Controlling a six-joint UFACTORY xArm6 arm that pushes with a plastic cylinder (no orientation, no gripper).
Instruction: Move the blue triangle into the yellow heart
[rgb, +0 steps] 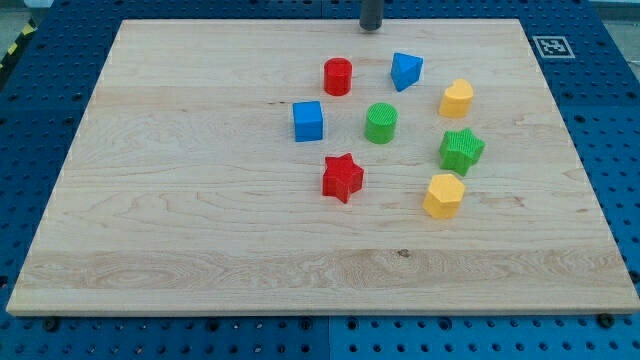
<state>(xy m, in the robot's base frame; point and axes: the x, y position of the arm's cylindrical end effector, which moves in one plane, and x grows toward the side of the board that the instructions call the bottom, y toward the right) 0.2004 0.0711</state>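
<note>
The blue triangle (405, 71) lies near the view's top, right of centre. The yellow heart (457, 98) lies just to its lower right, with a small gap between them. My tip (371, 27) is at the view's top edge of the board, up and to the left of the blue triangle, touching no block.
A red cylinder (338, 76), a blue cube (308, 121), a green cylinder (381, 123), a red star (342, 177), a green star (461, 150) and a yellow hexagon (443, 195) lie around the board's middle. The wooden board (150, 200) rests on a blue pegboard.
</note>
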